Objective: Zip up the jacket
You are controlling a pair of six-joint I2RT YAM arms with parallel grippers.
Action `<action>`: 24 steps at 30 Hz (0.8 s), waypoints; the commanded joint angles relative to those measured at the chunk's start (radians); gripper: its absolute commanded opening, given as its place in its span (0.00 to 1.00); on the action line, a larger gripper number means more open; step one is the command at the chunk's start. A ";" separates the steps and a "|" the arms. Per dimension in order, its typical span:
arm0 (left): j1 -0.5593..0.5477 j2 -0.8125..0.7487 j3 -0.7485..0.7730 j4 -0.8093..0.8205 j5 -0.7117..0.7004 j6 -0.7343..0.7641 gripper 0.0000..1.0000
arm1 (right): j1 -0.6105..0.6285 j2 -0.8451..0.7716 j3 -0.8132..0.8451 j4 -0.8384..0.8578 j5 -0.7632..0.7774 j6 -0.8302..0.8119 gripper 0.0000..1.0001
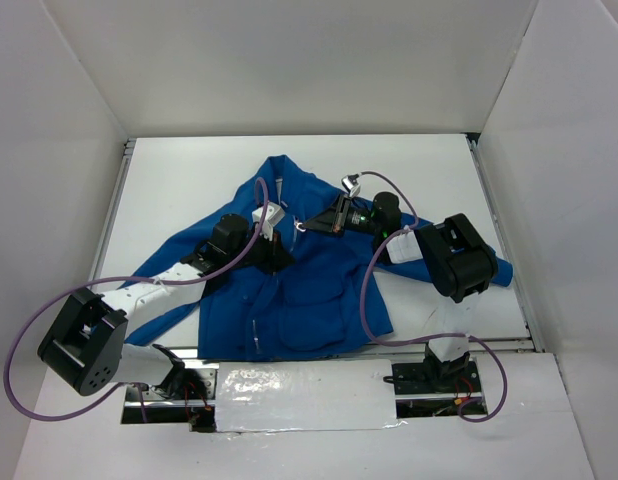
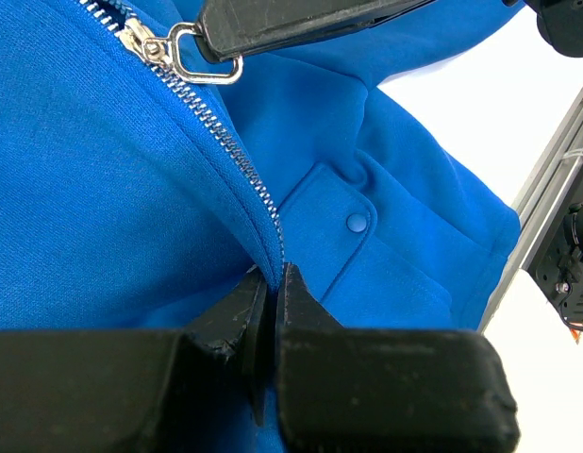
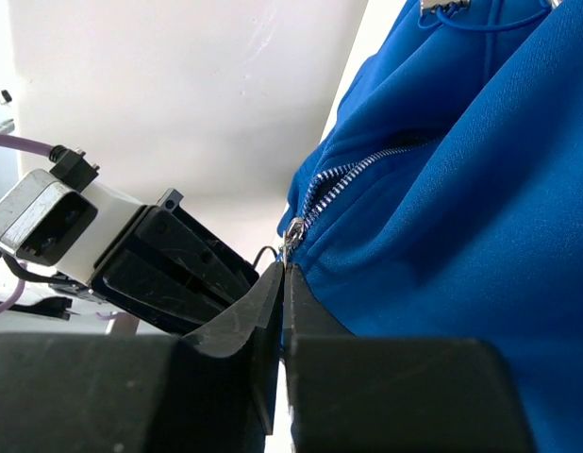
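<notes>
Presently: jacket zip-up, pull gripped, run up the teeth not yet made.
R gripper: jaws brought together, clamped on the zip pull right at the tips. L gripper: jaws all but closed, pinched on the jacket front edge at the zip teeth, which run away from its tips toward the R gripper. Jacket is spread beneath both grippers. Next, as judged: pull to be drawn toward collar, away from L gripper, w/ fabric held taut there.
</notes>
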 commanded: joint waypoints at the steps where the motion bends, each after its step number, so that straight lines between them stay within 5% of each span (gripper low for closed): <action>1: -0.007 0.003 0.005 0.036 0.027 0.012 0.00 | -0.006 -0.002 -0.004 0.074 -0.014 -0.004 0.05; 9: -0.007 -0.013 -0.003 0.033 0.024 0.004 0.00 | -0.013 -0.035 0.049 -0.066 -0.011 -0.122 0.00; 20: -0.007 -0.038 -0.030 0.035 0.009 -0.020 0.00 | -0.020 -0.042 0.403 -0.808 0.053 -0.507 0.00; 24: -0.007 -0.030 -0.035 0.039 0.020 -0.026 0.00 | -0.037 0.004 0.517 -0.917 0.044 -0.553 0.00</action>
